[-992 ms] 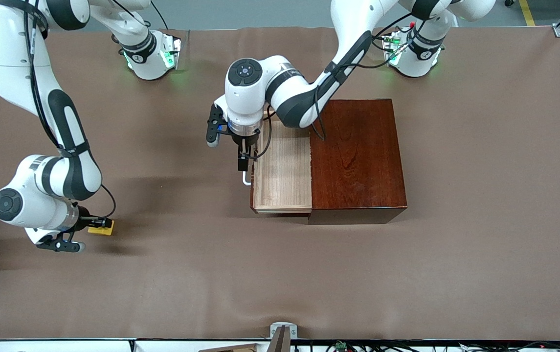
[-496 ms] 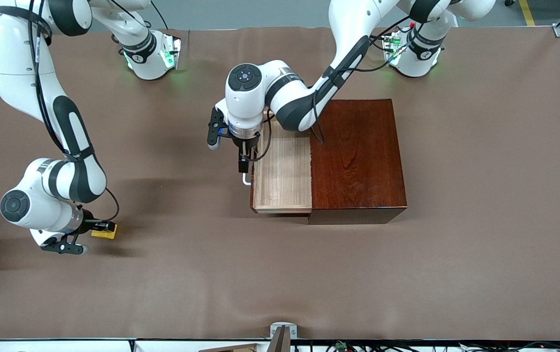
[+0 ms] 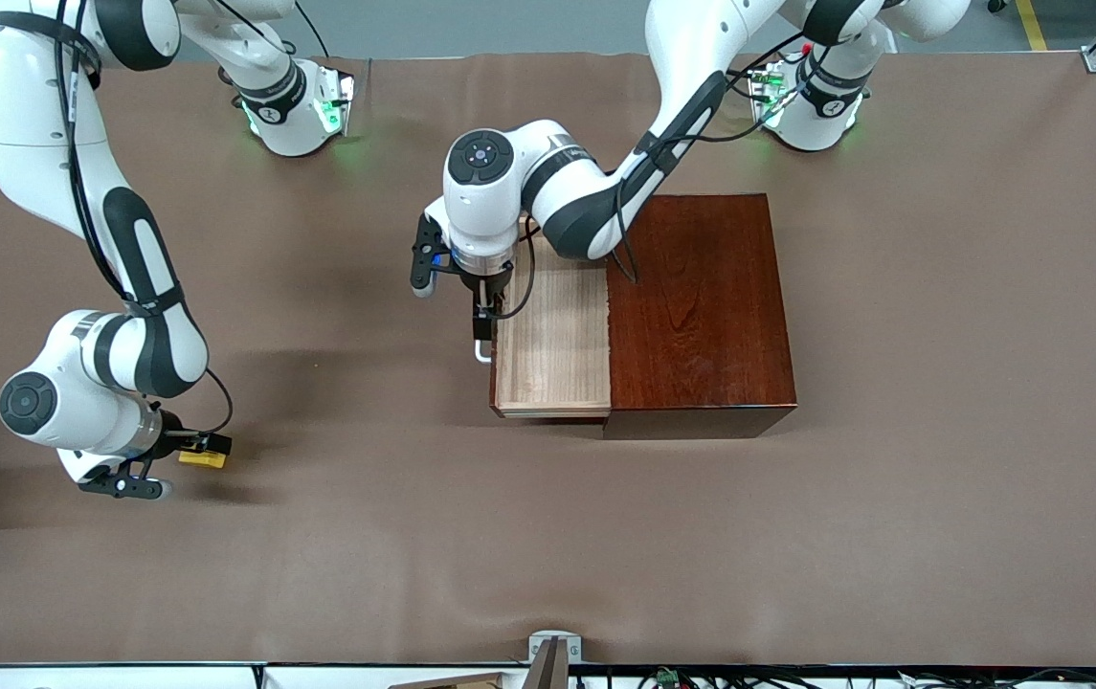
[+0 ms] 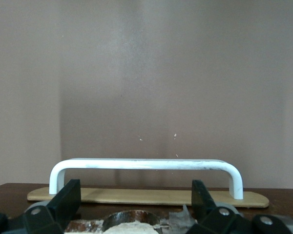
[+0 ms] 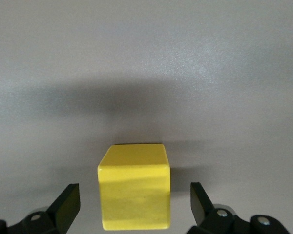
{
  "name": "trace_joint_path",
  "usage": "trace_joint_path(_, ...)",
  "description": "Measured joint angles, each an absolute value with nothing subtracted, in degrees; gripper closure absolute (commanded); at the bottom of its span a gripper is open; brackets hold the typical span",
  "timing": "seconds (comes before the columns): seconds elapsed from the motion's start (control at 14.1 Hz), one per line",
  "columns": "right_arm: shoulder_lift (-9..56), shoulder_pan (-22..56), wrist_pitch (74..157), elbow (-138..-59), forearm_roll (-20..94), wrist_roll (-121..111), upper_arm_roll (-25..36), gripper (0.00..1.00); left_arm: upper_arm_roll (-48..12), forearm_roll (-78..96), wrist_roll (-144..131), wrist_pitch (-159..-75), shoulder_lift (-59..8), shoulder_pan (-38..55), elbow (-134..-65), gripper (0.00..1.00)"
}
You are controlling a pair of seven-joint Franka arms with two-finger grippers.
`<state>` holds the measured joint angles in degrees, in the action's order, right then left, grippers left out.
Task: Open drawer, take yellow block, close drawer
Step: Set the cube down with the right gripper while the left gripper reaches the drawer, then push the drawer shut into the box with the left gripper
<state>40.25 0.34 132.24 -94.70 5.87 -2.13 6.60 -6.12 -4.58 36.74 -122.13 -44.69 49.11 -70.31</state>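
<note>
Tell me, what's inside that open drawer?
The drawer shows only bare pale wood. The left arm covers one corner, and the wooden box hides whatever part remains within it.

Two glossy white arms for you.
Black joint bands, black cables along them, green lights at both bases.

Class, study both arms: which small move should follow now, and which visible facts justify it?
Probably the left claw, open beside the white handle, pushes the drawer shut. The drawer looks empty and still pulled out of the wooden box, while the yellow block already sits on the table, loose between the right claw's open fingers.
</note>
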Motion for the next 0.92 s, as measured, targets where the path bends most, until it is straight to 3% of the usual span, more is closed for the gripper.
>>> trace_joint_path(0.57, 34.51, 0.53, 122.62, -93.39, 5.83, -2.75, 6.3, 0.0, -6.13, -3.85, 36.51, -116.54, -44.22, 47.42, -68.94, 0.0)
trace_joint_path(0.92, 26.66, 1.53, 112.56, -93.18, 5.25, -2.76, 6.2, 0.0, -6.46, -3.48, 36.49, -113.96, -42.81, 45.89, -68.85, 0.0)
